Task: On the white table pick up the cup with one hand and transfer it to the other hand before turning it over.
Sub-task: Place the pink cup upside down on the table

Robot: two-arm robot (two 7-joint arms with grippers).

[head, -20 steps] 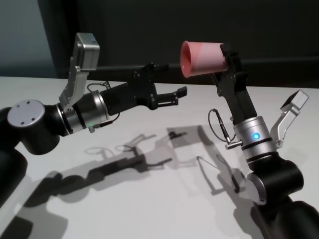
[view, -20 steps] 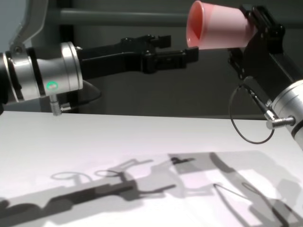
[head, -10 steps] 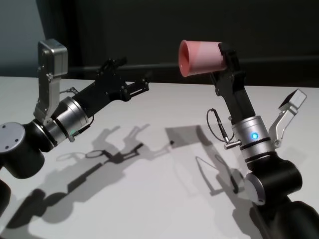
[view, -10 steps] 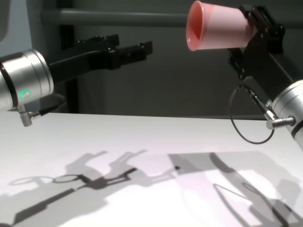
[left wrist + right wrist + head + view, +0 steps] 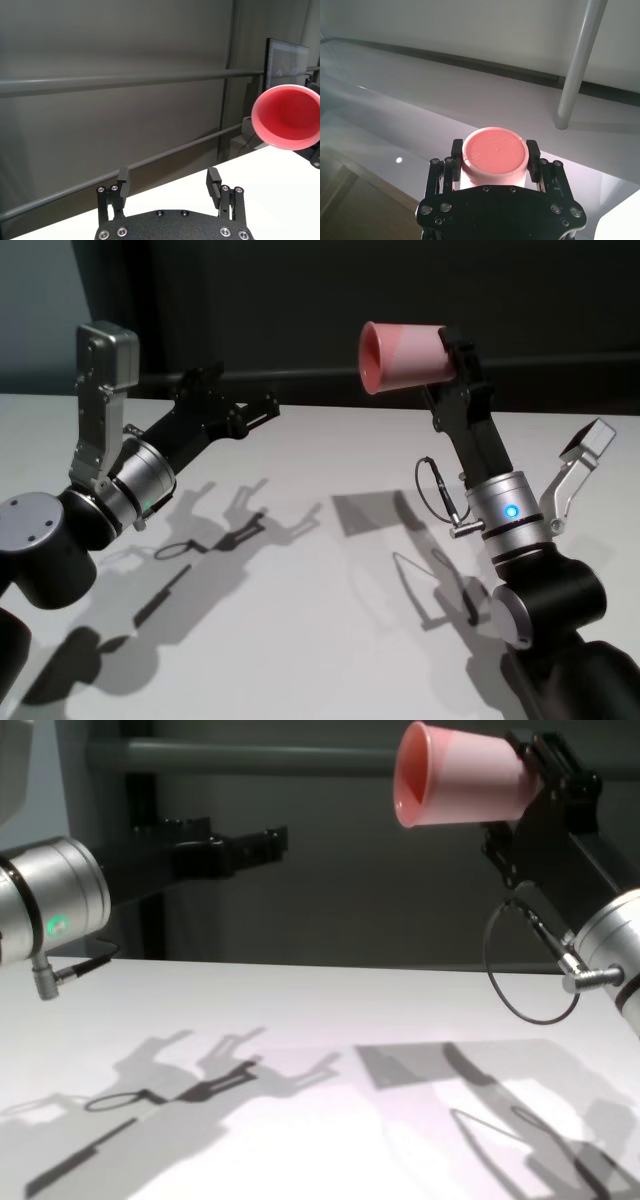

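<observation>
Two claws are up over the flat white table (image 5: 300, 620): the right gripper (image 5: 450, 352) pinches the small smooth pink plastic cup (image 5: 402, 357) sideways, and the left gripper (image 5: 245, 405) is spread wide, holding nothing.

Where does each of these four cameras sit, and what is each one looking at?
Head: high, looking down at the white table; both arms show.
Chest: lower, facing forward; both forearms show.
Left wrist: behind the open left gripper, facing the cup mouth.
Right wrist: behind the right gripper, shut on the cup's base.
All four show the cup.
</observation>
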